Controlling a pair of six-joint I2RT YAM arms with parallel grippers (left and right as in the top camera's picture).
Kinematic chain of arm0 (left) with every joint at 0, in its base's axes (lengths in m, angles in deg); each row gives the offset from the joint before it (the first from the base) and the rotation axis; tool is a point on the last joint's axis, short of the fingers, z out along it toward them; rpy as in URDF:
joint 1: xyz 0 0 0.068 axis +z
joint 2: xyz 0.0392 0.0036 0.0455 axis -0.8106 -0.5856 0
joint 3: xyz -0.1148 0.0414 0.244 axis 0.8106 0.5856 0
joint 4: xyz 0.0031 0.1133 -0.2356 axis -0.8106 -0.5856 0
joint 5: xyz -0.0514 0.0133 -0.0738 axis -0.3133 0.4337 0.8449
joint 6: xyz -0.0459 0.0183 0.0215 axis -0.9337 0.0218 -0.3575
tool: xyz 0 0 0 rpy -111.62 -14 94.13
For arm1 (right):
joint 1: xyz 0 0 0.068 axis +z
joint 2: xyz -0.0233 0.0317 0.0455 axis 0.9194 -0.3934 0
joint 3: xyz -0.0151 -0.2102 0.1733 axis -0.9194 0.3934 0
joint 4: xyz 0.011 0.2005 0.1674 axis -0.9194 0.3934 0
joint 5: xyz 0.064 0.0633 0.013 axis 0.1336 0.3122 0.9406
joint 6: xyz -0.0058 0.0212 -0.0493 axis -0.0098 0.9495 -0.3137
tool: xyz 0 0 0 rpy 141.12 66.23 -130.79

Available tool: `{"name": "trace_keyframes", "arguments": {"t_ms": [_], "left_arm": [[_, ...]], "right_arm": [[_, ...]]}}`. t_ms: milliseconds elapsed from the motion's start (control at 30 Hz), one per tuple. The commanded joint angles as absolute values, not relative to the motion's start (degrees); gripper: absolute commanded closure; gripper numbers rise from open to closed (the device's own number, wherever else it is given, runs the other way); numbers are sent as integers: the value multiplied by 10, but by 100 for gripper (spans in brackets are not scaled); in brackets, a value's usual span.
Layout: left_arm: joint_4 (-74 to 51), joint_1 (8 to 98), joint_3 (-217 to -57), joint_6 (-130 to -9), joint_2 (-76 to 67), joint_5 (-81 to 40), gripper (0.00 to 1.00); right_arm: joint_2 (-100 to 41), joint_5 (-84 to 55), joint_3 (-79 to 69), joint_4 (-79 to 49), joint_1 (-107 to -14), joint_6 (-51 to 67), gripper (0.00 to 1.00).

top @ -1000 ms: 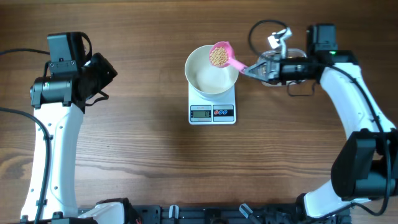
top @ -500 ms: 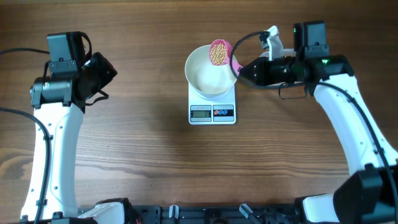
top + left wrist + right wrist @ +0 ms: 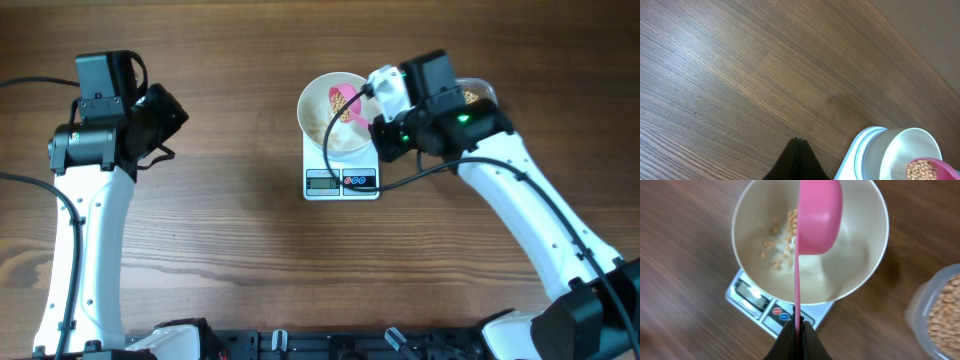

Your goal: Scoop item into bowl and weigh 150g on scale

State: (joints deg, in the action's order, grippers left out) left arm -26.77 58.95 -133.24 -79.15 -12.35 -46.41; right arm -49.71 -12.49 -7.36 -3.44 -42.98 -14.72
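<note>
Clamped shut on the pink scoop, the right end effector has swung over and tipped soybeans into the white bowl on the scale near the middle of the tabletop, starting the weigh-in, while the left end effector idles closed, empty.

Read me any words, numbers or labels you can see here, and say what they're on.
No text here can be read.
Scale display: too small from overhead, blurred in the right wrist view.
Scale buttons: marks too small to read.
Bowl, pink scoop: no writing shows.
</note>
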Motion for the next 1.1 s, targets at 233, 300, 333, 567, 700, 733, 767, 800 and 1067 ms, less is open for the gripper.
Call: {"name": "trace_keyframes", "arguments": {"t_ms": [233,300,333,567,700,733,767,800,1067], "left_arm": [[-266,592,-1332,-785,-128,-456,96],[-266,592,-1332,-785,-128,-456,96],[-266,592,-1332,-785,-128,-455,96],[-266,592,-1332,-785,-128,-455,96],[-264,591,-1332,-749,-128,-391,96],[-264,591,-1332,-732,-128,-364,96],[-266,588,-1332,-723,-128,-347,96],[-269,585,-1332,-722,-128,-344,96],[-342,531,-1332,-661,-128,-341,96]], "right_arm": [[-491,-333,-73,-39,-368,-227,96],[-491,-351,-73,-40,-360,-245,96],[-491,-359,-73,-41,-357,-253,96],[-491,-413,-73,-60,-329,-293,96],[-491,-426,-73,-68,-323,-299,96],[-491,-426,-73,-70,-323,-299,96],[-491,-426,-73,-72,-323,-299,96],[-491,-426,-73,-73,-323,-300,96],[-491,-455,-73,-90,-323,-302,96]]}}
